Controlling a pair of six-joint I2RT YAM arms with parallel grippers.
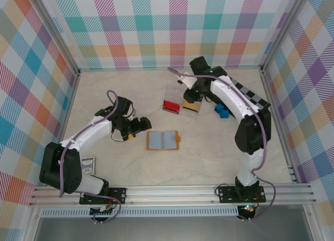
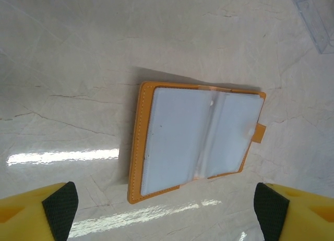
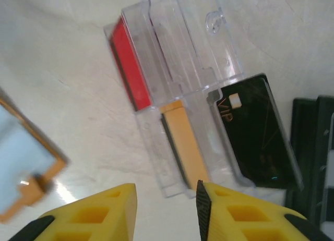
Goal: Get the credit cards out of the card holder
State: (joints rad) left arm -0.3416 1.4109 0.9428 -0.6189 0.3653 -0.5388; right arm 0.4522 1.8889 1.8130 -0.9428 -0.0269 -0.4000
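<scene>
**Left end effector** (image 2: 167, 217): fingers spread wide, empty, low over the counter (image 2: 78, 53).

**Card holder** (image 2: 198, 139): tan-orange, lying open flat on the counter just ahead of that end effector. Its grey-blue pockets face up and the clasp tab sticks out at one side.

**Right end effector** (image 3: 166, 212): fingers parted, gripping nothing, at the near end of the clear compartment tray (image 3: 209, 48).

**Orange-yellow credit card** (image 3: 183, 142): on edge in a tray slot.

**Dark credit card** (image 3: 255, 139): flat, just beside the orange-yellow one.

**Red block** (image 3: 130, 69): in another tray slot.

**Blue cubes** (image 1: 222, 111): on the counter near the tray.
</scene>
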